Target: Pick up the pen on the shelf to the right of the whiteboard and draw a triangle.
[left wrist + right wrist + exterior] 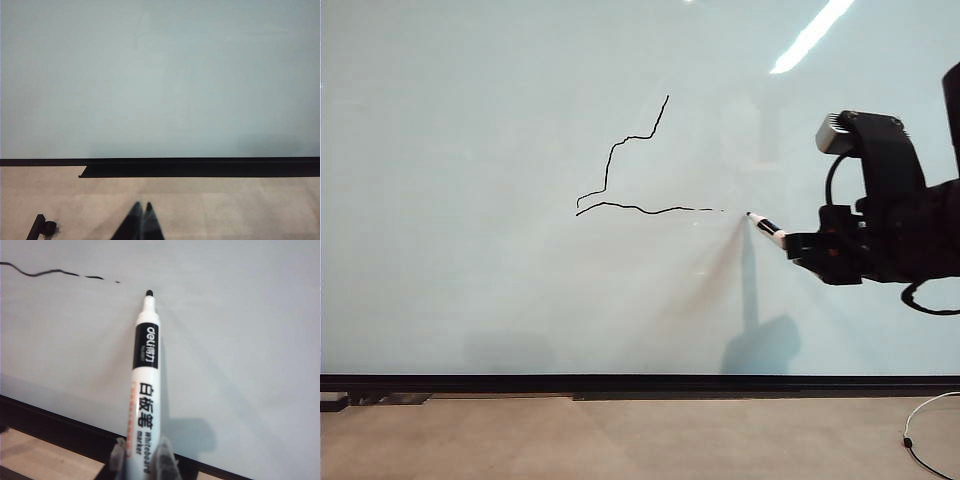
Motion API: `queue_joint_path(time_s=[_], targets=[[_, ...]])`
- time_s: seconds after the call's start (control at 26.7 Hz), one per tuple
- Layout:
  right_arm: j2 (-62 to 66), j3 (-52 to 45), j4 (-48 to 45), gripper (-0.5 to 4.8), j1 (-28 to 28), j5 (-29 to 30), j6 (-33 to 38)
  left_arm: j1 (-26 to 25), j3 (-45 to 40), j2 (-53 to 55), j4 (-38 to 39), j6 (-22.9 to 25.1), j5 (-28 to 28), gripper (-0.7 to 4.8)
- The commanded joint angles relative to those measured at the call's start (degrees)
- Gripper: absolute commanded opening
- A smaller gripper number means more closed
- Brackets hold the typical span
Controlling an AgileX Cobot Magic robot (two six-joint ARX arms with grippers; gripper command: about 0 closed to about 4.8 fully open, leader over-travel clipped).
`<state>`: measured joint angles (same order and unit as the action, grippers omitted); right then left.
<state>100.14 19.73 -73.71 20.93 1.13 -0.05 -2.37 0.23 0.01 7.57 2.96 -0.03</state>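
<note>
1. Whiteboard (pixel 470 300) fills the exterior view, bearing the unfinished triangle (pixel 620 170): a jagged left side and a wobbly, broken base line.
2. Right gripper (pixel 800 243) is clamped on the pen (pixel 145 385), whose black tip sits at the board just right of the base line's end.
3. Left gripper (pixel 142 207) hangs low over the table (pixel 225 210), fingers together, holding nothing.

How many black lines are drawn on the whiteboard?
2. One wobbly line climbs up to a peak on the whiteboard. The other line runs sideways below it, breaking into dashes near the pen held by the right gripper.
</note>
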Motion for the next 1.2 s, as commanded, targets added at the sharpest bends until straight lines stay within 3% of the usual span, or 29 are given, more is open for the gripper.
queue_joint_path(time_s=[0.04, 0.49, 0.64, 0.82, 1.2], targets=[[-0.3, -0.6, -2.4, -0.04, -1.2, -0.3, 0.7, 0.0, 0.2, 0.0, -0.3, 0.0, 0.2, -0.05], [-0.3, -2.1, -5.8, -0.04, -2.5, 3.2, 2.1, 0.0, 0.2, 0.0, -0.3, 0.0, 0.2, -0.05], [-2.8, -2.7, -7.5, -0.04, -0.9, 9.1, 5.4, 0.0, 0.2, 0.0, -0.3, 0.0, 0.2, -0.05], [-6.7, 1.2, -7.5, -0.04, 3.2, 13.9, 2.4, 0.0, 0.2, 0.0, -0.3, 0.0, 0.2, -0.05], [-6.6, 14.0, 4.8, -0.04, 3.2, 15.4, 1.6, 0.0, 0.2, 0.0, -0.3, 0.0, 0.2, -0.05]])
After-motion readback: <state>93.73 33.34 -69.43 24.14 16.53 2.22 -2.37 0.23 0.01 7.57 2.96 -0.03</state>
